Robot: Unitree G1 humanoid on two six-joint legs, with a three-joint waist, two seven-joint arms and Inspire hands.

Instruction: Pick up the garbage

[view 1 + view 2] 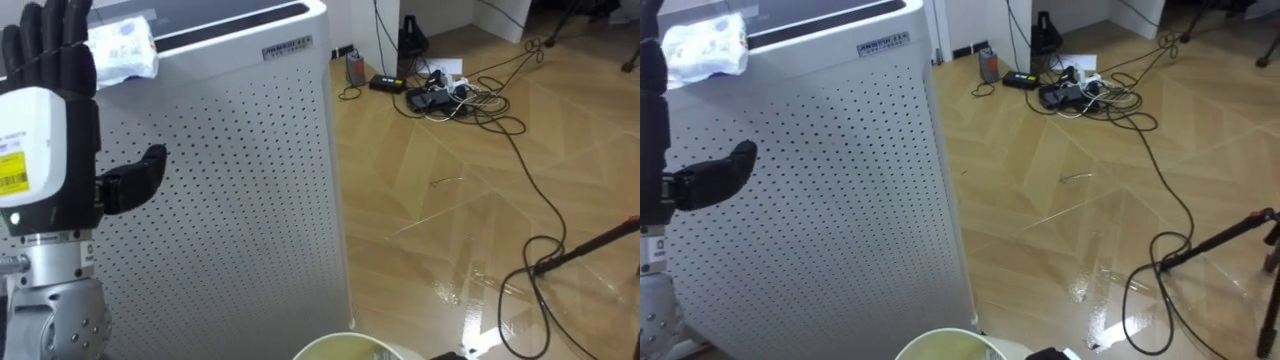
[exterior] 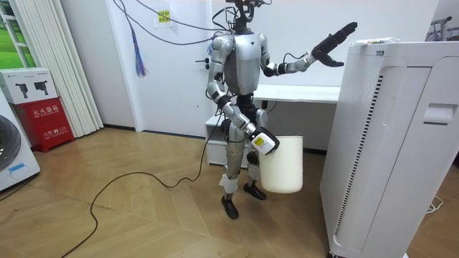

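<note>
A crumpled white wrapper [image 1: 122, 45] with faint blue print lies on top of a tall white perforated air purifier [image 1: 230, 190], near its back left corner. My left hand [image 1: 45, 110] is raised in front of the purifier, just left of and below the wrapper. It is open with straight fingers, the thumb sticks out to the right, and it does not touch the wrapper. In the room view that hand [image 2: 333, 39] reaches toward the purifier's top [image 2: 391, 44]. My right hand [image 2: 262, 142] hangs low, shut on the rim of a white bin [image 2: 283, 168].
I stand on wooden floor beside the purifier. The bin's rim [image 1: 335, 347] shows at the bottom edge. Cables and a power strip [image 1: 435, 95] lie on the floor to the right, and a dark stand leg [image 1: 590, 245] crosses the lower right. A white table [image 2: 301, 93] stands behind me.
</note>
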